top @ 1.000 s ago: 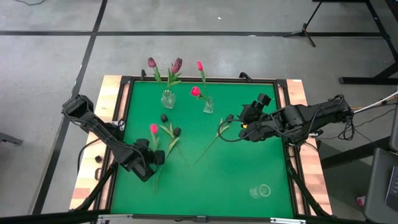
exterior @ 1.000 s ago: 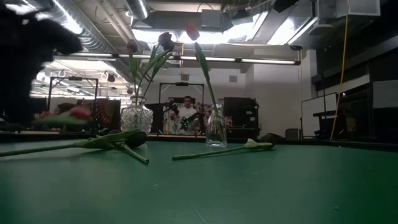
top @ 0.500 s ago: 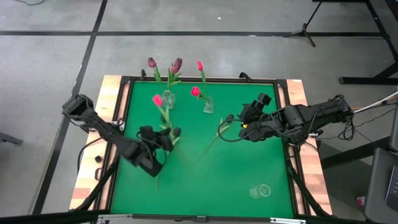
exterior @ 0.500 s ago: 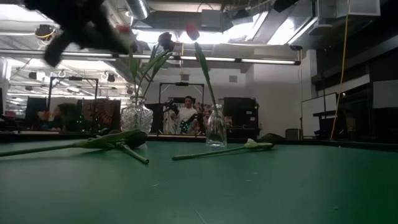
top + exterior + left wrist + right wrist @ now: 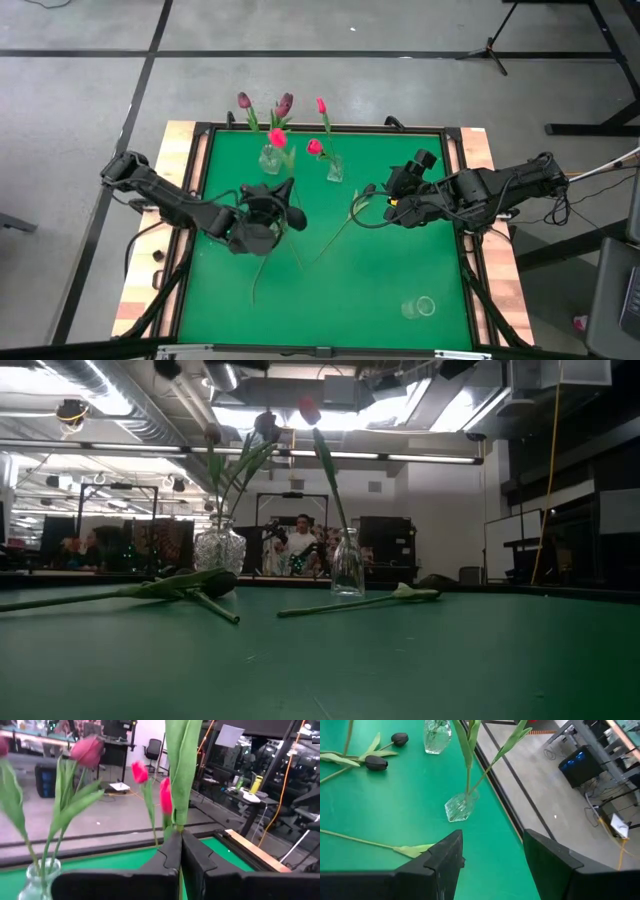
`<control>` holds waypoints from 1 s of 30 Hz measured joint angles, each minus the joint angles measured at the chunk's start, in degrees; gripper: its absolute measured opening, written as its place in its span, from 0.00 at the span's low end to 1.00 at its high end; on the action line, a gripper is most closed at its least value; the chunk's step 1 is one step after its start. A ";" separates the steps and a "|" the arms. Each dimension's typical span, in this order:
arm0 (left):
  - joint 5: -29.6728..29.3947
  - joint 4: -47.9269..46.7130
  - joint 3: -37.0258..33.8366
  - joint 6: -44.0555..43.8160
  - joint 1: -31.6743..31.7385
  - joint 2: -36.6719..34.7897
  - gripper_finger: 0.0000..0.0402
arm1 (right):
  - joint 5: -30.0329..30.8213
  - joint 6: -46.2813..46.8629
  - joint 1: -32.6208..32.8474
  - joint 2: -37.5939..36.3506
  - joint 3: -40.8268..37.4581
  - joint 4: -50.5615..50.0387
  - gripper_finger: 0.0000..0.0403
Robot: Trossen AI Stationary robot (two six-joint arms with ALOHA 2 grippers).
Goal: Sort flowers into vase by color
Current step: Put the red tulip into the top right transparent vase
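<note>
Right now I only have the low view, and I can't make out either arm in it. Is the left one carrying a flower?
Observer: Yes. The left gripper has its fingers shut on the stem of a pink flower, held clear of the table.
Operator: Where is its head?
Observer: Seen from above, it is at the wide vase holding the purple flowers.
Operator: And the right arm?
Observer: The right gripper is open and empty, near a lying flower.

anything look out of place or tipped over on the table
No vase is tipped over: a clear one stands upright, empty, near the table's front right, apart from the two upright vases at the back. Three near-black flowers lie loose on the green mat.
</note>
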 joint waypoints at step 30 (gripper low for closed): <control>49.12 57.95 1.12 57.72 27.93 16.56 0.00 | 0.66 -1.27 0.07 -7.56 8.35 -0.43 0.52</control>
